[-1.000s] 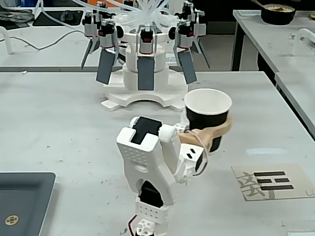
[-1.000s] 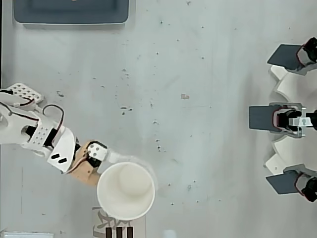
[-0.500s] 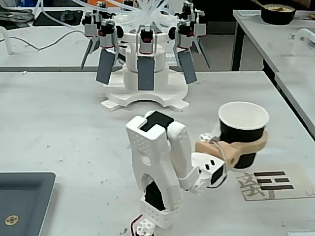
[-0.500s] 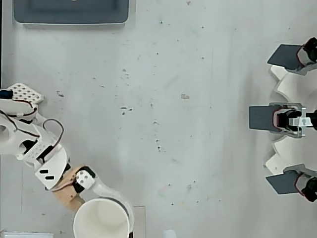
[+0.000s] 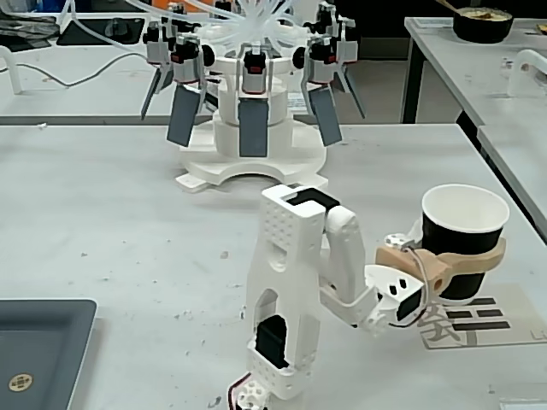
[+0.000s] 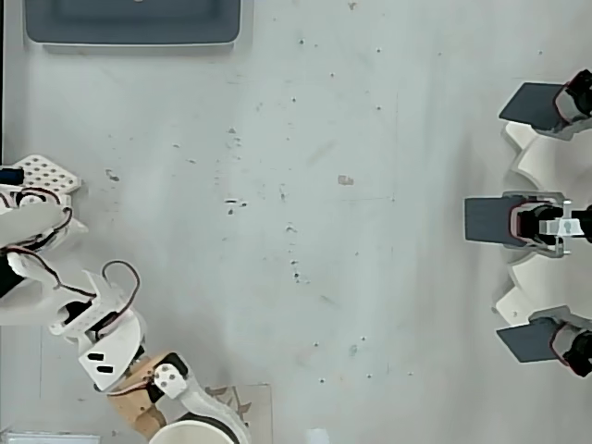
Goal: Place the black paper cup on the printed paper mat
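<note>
Now rightward: matte black paper cup (image 5: 464,246) above printed paper mat (image 5: 500,319)

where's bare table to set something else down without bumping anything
The widest bare patch in the overhead view is the table between the dark grey tray and the white carousel rig. It is crowded at the bottom left of that view, where the gripper holds the black paper cup over the printed paper mat.

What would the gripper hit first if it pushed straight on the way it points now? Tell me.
Probably nothing on the table: the gripper, shut on the black cup above the printed mat, points toward the table's right edge in the fixed view. Depth is unclear.
</note>
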